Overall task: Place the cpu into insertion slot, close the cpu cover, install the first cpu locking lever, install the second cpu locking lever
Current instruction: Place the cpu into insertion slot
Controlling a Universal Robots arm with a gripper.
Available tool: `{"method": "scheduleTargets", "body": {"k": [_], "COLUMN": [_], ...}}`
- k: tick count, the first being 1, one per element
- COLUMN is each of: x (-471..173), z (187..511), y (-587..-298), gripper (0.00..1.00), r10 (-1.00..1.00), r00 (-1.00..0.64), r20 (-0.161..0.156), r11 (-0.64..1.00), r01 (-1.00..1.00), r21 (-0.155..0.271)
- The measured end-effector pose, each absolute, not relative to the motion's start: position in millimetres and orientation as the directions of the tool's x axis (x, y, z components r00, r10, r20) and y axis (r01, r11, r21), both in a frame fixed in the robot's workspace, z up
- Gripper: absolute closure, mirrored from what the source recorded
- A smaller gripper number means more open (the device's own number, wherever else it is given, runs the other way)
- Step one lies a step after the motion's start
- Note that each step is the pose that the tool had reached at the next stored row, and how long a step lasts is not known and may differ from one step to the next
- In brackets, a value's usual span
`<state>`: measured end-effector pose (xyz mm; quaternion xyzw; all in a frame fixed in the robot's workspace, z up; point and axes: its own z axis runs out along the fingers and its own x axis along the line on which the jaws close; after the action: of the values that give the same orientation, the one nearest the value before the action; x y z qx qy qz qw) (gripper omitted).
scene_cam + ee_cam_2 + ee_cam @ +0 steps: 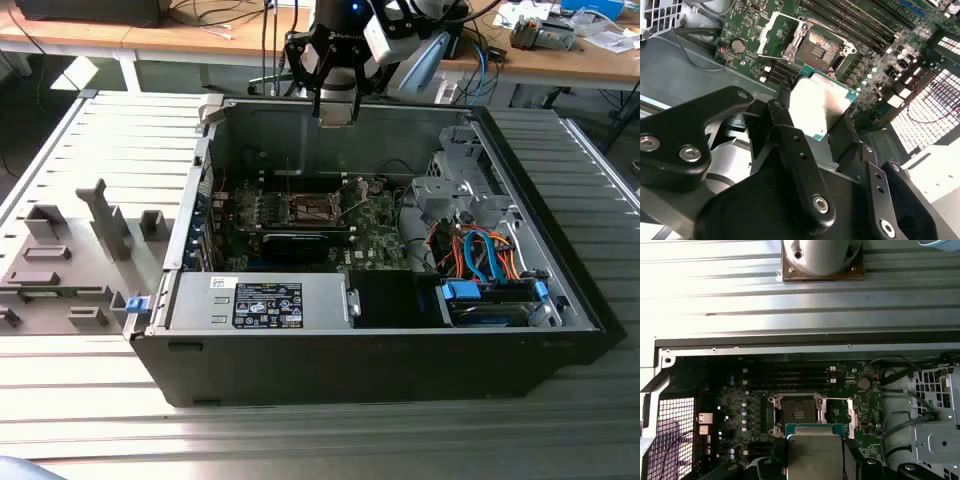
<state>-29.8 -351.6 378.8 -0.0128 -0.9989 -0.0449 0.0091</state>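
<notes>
The cpu point(821, 106): small, flat and square, with a silvery-grey metal top and a thin green rim along two edges. Pinched at two opposite sides by the black fingers point(785, 131) of the gripper point(816, 120), jaws part open on it. Hangs in the air over the open computer case point(380, 360), above the green motherboard point(747, 25) and apart from the insertion slot point(822, 46). Slot lies bare, showing a dark golden-brown contact field inside a metal frame. The cpu cover point(767, 33) stands swung up beside it, a thin grey plate with a large square window.

Partly hidden: the chip's gripper-side edge, lost behind the black gripper body in the second wrist view and cut off at the picture's edge in the first wrist view. In the exterior view, hard to make out at the gripper tip.

Writing: a black-and-white label point(267, 305) on the grey box at the case's near side, print too small to read.
</notes>
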Motion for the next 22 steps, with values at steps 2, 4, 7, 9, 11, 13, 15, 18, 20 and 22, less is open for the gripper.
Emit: {"method": "scheduleTargets", "body": {"k": [2, 4, 7, 9, 11, 13, 15, 18, 20, 22], "x": [-30.7, -31.1, -31.4, -31.4, -31.4, -31.4, -31.4, -31.4, -31.4, -31.4], "z": [378.8, 378.8, 378.6, 378.6, 378.6, 378.6, 378.6, 378.6, 378.6, 378.6], "y": [-351.5, -351.6, -351.6, -351.6, -351.6, -351.6, -351.6, -351.6, -351.6, -351.5], "gripper": [0.46, 0.46, 0.46, 0.46, 0.46, 0.46, 0.46, 0.46, 0.46, 0.46], "r10": [0.025, 0.025, 0.025, 0.025, 0.025, 0.025, 0.025, 0.025, 0.025, 0.025], "r00": [-1.0, -1.0, -1.0, -1.0, -1.0, -1.0, -1.0, -1.0, -1.0, -1.0], "r20": [0.019, 0.019, 0.019, 0.019, 0.019, 0.019, 0.019, 0.019, 0.019, 0.019], "r11": [0.996, 0.996, 0.996, 0.996, 0.996, 0.996, 0.996, 0.996, 0.996, 0.996], "r01": [0.026, 0.026, 0.026, 0.026, 0.026, 0.026, 0.026, 0.026, 0.026, 0.026], "r21": [0.089, 0.089, 0.089, 0.088, 0.087, 0.086, 0.085, 0.082, 0.081, 0.08]}}
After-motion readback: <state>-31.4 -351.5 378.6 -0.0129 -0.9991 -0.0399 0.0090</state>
